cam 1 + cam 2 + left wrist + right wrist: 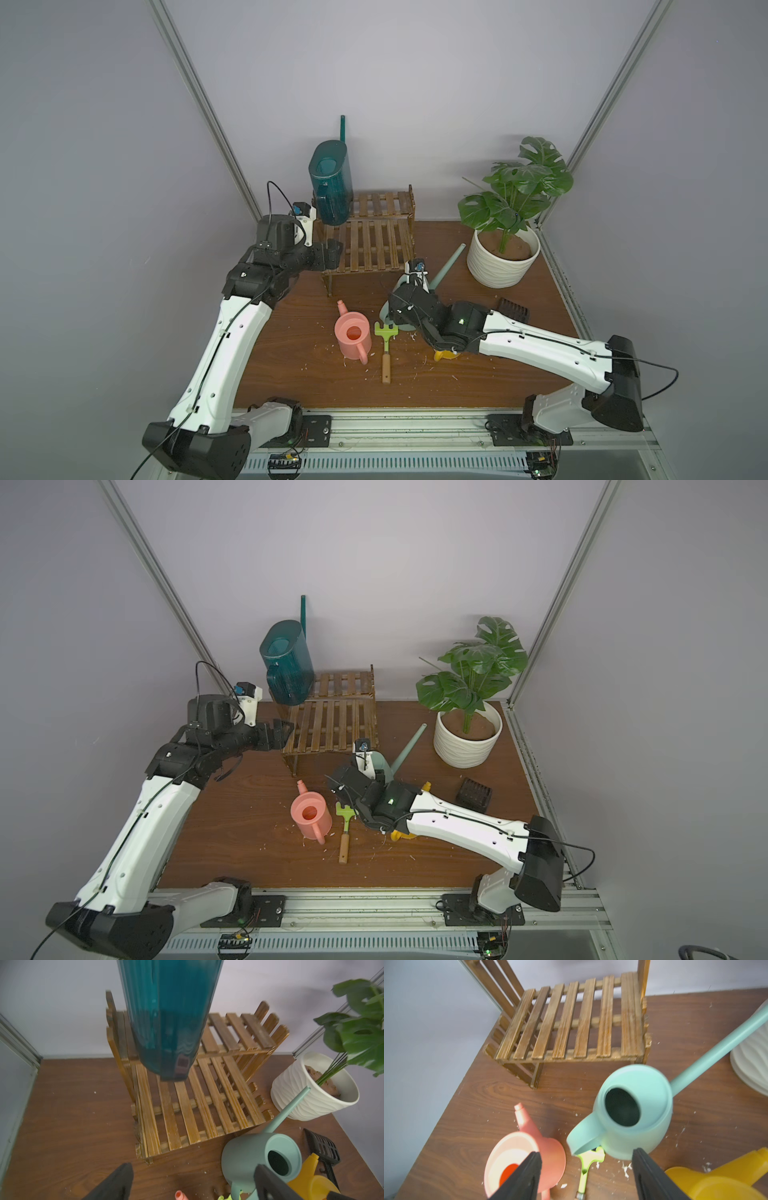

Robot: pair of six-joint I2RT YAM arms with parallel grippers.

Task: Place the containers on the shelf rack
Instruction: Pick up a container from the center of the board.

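While our left gripper gapes empty at the shelf rack's nine o'clock, we see the teal can on its ten-o'clock corner; our right gripper, spread and empty, faces the mint can at five o'clock, the pink can and yellow can beside it.

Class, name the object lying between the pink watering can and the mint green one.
A small green rake lies between the pink can and the mint can, clearest in the right wrist view.
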